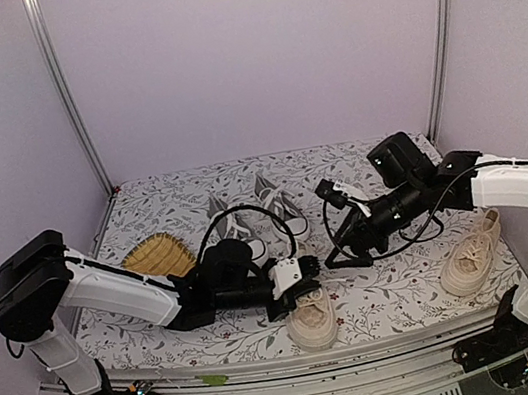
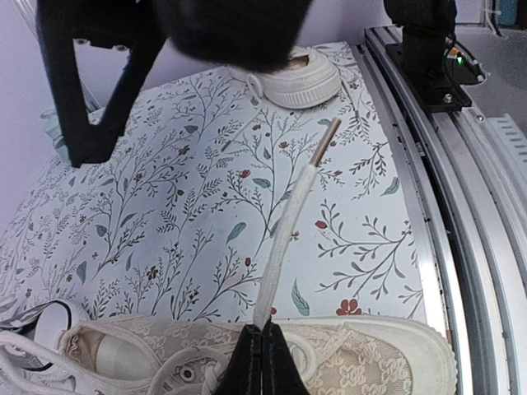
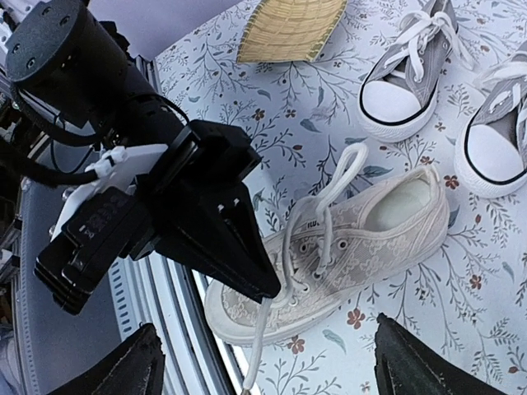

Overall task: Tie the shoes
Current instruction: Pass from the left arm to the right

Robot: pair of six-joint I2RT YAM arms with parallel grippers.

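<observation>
Left gripper [image 2: 262, 362] low, seemingly tight on lace [image 2: 284, 234]

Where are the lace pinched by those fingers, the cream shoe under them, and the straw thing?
lace [image 2: 284, 239]: left wrist view, middle of the flat strip.
cream shoe [image 3: 387, 243]: right wrist view, patterned side wall.
straw thing [image 3: 288, 29]: right wrist view, centre of the weave.

Top overhead; wrist cams close, prob. same shoe [image 2: 375, 355]

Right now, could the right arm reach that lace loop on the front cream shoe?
Probably yes. The right gripper is open next to the cream shoe, and the lace loop lies clear beside the shoe's opening. The left gripper pinches another lace strand nearer the toe, so it shouldn't block.
</observation>
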